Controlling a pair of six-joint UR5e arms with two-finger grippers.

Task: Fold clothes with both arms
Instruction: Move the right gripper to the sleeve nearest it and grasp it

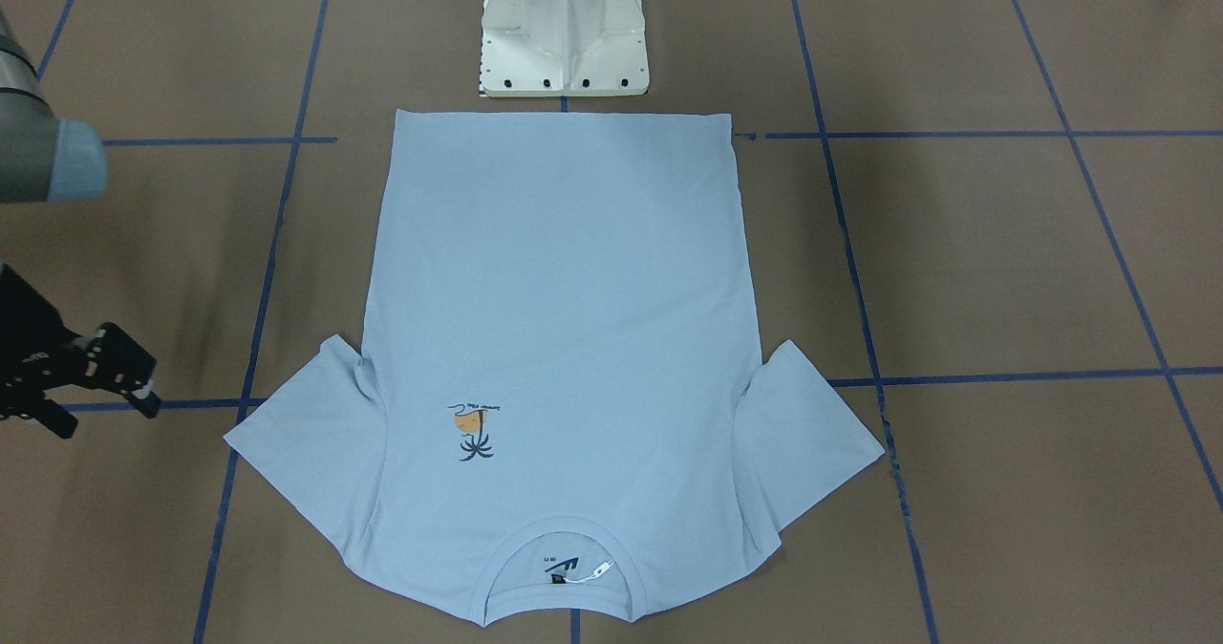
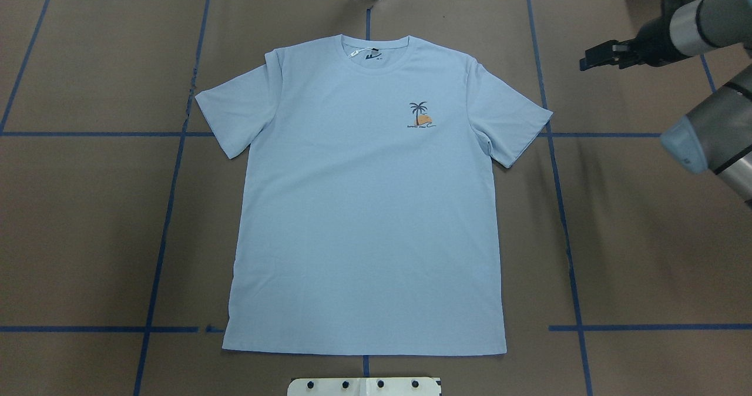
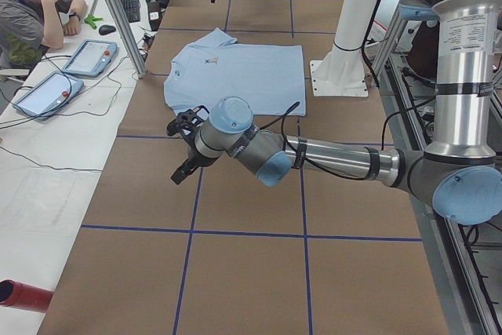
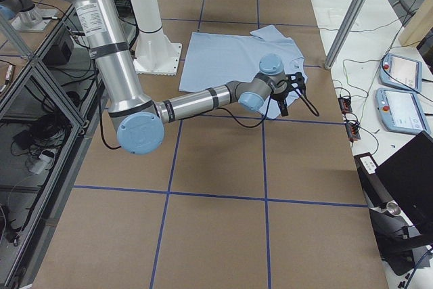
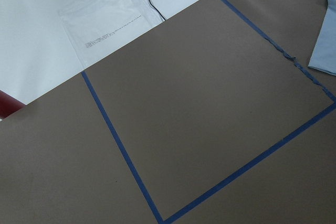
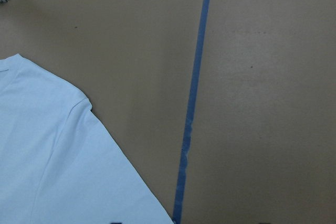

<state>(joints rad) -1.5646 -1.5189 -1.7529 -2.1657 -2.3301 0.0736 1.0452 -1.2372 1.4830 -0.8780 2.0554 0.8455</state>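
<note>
The light blue T-shirt (image 2: pixel 364 208) lies flat and face up mid-table, sleeves spread, collar on the far side from the pedestal; its orange-and-dark chest print (image 2: pixel 421 116) shows. My right gripper (image 2: pixel 587 60) hovers open and empty above the brown paper, beyond the shirt's right sleeve (image 2: pixel 511 120), apart from it; the front-facing view shows this gripper (image 1: pixel 110 418) at the left edge. Only the left side view catches my left gripper (image 3: pixel 182 154), low over bare paper short of the shirt (image 3: pixel 235 76); I cannot tell its state. A sleeve edge (image 5: pixel 326 40) shows in the left wrist view.
The white pedestal (image 1: pixel 564 28) stands at the shirt's hem. Blue tape lines (image 2: pixel 564 208) grid the brown table cover. A white side table carries control tablets (image 3: pixel 86 56), cables and a seated person (image 3: pixel 31 5). A metal post (image 3: pixel 118 13) rises at the table edge.
</note>
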